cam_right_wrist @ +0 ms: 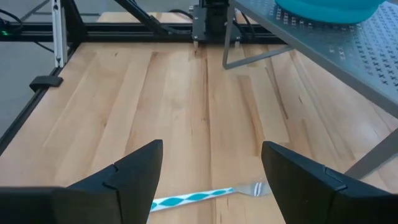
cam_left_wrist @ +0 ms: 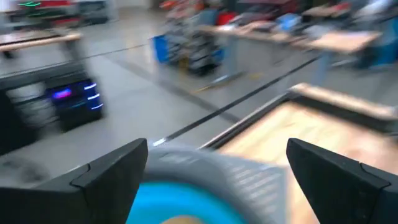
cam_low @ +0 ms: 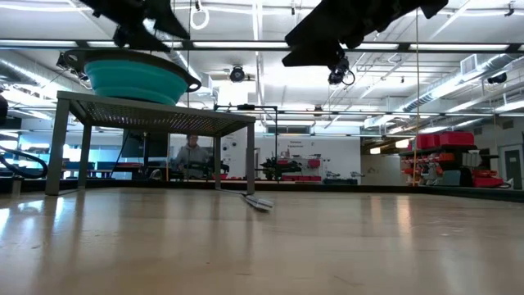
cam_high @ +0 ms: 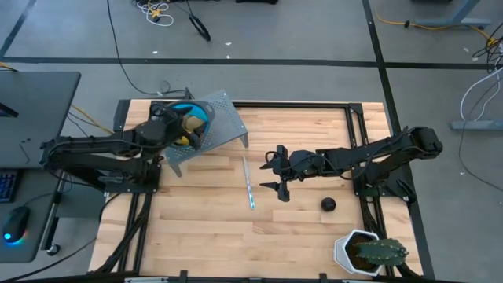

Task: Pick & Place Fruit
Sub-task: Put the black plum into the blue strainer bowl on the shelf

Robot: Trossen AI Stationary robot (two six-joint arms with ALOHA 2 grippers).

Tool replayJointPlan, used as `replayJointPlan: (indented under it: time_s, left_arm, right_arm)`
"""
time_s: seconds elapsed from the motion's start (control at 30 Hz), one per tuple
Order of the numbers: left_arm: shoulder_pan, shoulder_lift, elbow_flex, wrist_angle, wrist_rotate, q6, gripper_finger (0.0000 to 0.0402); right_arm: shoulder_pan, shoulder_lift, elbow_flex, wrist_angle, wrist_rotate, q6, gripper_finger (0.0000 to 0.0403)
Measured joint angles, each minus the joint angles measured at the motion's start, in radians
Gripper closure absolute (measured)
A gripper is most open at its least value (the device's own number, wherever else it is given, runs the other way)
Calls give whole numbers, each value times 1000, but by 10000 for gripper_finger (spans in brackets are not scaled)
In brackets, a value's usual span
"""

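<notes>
A teal bowl sits on a perforated grey metal stand at the table's far left. My left gripper hovers open over the bowl; yellow fruit shows in the bowl beside it. My right gripper hangs open above mid-table, with the silvery-blue stick lying just ahead of its fingers. The black ball rests on the wood to the right of that gripper, nearer the front edge. A kiwi-like oval shows in the bowl too; the orange-red balls are not in view.
The stand's legs rest on the wood with open space under its top. A spiky green plant in a white pot stands at the near right corner. The stick lies mid-table. Bare wood spans the near half. A person sits far beyond the table.
</notes>
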Motion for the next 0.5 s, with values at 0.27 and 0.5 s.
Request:
replayJointPlan:
  time_s: [0.27,0.5]
  left_arm:
    - [-63,32,0,172,262,5,24]
    - [-146,162,0,175,335,-2,36]
  right_arm:
    - [1,0,0,-109,3,34,121]
    - [60,0,0,-390,-53,62,121]
